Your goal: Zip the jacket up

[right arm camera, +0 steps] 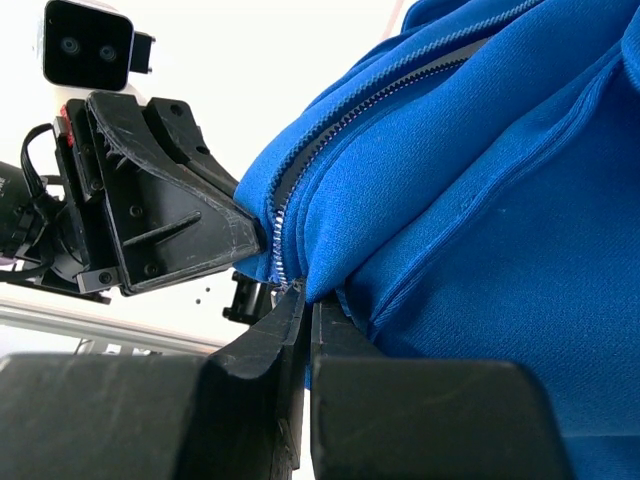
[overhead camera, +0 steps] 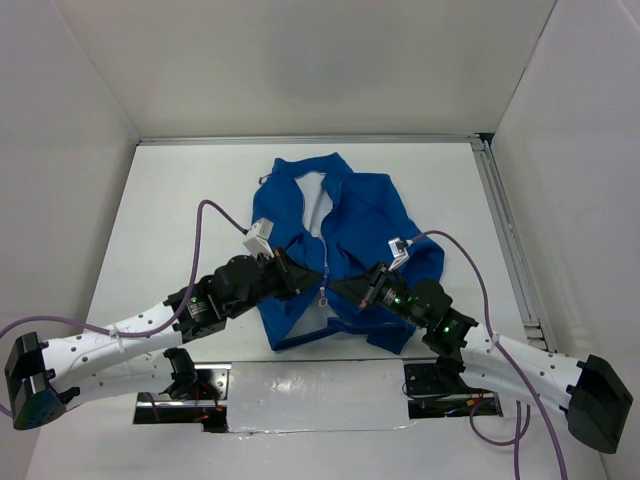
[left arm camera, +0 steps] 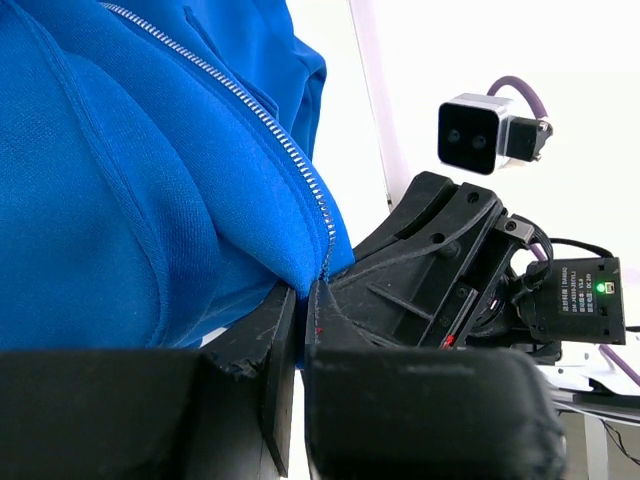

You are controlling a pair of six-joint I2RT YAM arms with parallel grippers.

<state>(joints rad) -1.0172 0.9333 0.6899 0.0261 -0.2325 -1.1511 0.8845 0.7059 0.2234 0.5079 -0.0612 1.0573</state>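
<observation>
The royal-blue jacket point(overhead camera: 365, 225) lies on the white table, collar toward the far side, with its silvery zipper point(overhead camera: 325, 262) running down the middle. Both grippers meet at the zipper's lower part. My left gripper point(overhead camera: 303, 283) comes in from the left and is shut on the jacket's blue fabric edge right beside the zipper teeth point(left arm camera: 275, 135). Its jaws point(left arm camera: 302, 292) pinch a fold there. My right gripper point(overhead camera: 352, 289) comes from the right, shut on the jacket fabric next to the zipper point(right arm camera: 335, 125). This pinch point(right arm camera: 308, 300) sits right beside the teeth. The zipper pull is visible.
A metal rail point(overhead camera: 505, 235) runs along the table's right side, and white walls enclose the table. Purple cables point(overhead camera: 205, 215) loop above both arms. A taped plate point(overhead camera: 320, 395) lies between the arm bases. The two grippers' fingers stand almost touching.
</observation>
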